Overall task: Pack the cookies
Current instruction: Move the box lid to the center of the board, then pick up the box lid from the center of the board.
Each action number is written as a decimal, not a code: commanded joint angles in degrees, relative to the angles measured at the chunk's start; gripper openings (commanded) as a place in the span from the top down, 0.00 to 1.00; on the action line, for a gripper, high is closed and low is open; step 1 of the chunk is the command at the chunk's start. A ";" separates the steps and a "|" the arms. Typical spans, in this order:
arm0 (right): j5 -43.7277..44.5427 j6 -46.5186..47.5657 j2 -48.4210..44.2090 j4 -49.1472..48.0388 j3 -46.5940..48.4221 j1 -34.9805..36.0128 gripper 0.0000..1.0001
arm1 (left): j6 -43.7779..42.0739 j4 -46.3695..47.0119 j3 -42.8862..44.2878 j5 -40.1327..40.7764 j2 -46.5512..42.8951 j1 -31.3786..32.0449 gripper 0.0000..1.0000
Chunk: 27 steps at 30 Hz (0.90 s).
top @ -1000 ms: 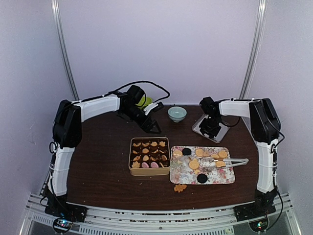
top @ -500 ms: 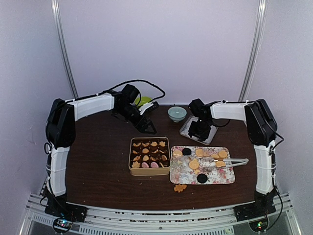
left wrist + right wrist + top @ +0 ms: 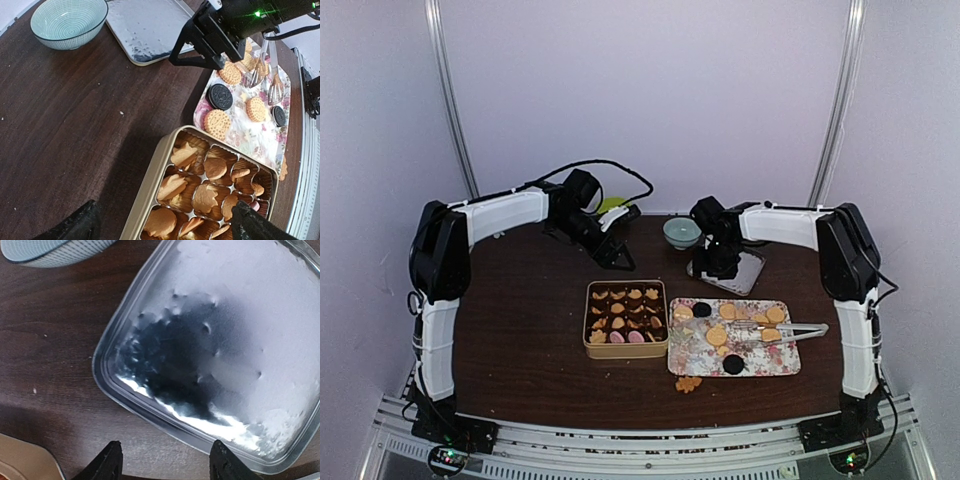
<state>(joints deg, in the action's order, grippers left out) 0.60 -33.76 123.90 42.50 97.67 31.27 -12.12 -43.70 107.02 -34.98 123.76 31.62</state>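
1. Well, the cookies (image 3: 626, 318) sit in two places. Most fill the tan tin (image 3: 588, 345) at mid-table, and the others lie loose on the floral tray (image 3: 790, 362) just to its right.
2. Those in the tin are small tan-orange pieces, some leaf-shaped and some oval, each in a dark paper cup. The near row shows a few pink ones.
3. Those on the tray are round: tan ones with crimped edges and two black embossed ones. Metal tongs (image 3: 795, 329) lie across the tray's right part.
4. One leaf-shaped tan piece lies on the bare table (image 3: 520, 340), just off the tray's near edge.
5. My left claw (image 3: 162, 225) hangs above the table just beyond the tin's far edge, fingers spread wide, holding nothing.
6. My right claw (image 3: 167, 462) hovers over the silver lid (image 3: 225, 340) beside the pale blue bowl (image 3: 681, 232). Its fingers are apart with nothing between them.
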 commanded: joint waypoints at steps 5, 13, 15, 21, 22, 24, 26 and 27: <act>7.54 5.49 4.31 6.04 2.98 -0.15 0.45 | -1.42 -0.74 -0.62 -1.92 -2.67 -1.20 0.07; 7.81 9.66 5.78 6.19 3.02 1.18 0.60 | -3.99 -3.38 -2.32 -2.17 -4.96 -2.15 0.07; 8.64 10.48 6.00 6.32 2.90 1.70 0.67 | -4.37 -3.51 -3.24 -2.03 -5.76 -2.47 0.07; 10.18 12.60 5.37 6.77 2.69 2.58 0.89 | -6.09 -5.13 -5.85 -1.88 -8.46 -3.13 0.07; 10.27 13.13 5.23 6.98 2.89 2.66 0.91 | -6.36 -5.42 -6.12 -1.86 -8.77 -3.09 0.07; 10.47 14.28 5.05 7.51 3.53 2.77 0.95 | -6.72 -5.69 -6.74 -1.92 -9.40 -3.14 0.07; 10.91 15.62 4.84 8.02 4.09 2.99 0.99 | -6.83 -5.69 -7.22 -1.70 -9.94 -3.12 0.07; 11.34 16.11 4.65 8.18 4.29 3.09 1.00 | -6.85 -5.69 -7.45 -1.67 -10.09 -3.14 0.06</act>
<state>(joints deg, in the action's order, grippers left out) 10.61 -19.64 128.22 47.42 100.31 33.65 -17.23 -48.42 100.66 -35.99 116.22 28.80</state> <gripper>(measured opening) 0.026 0.933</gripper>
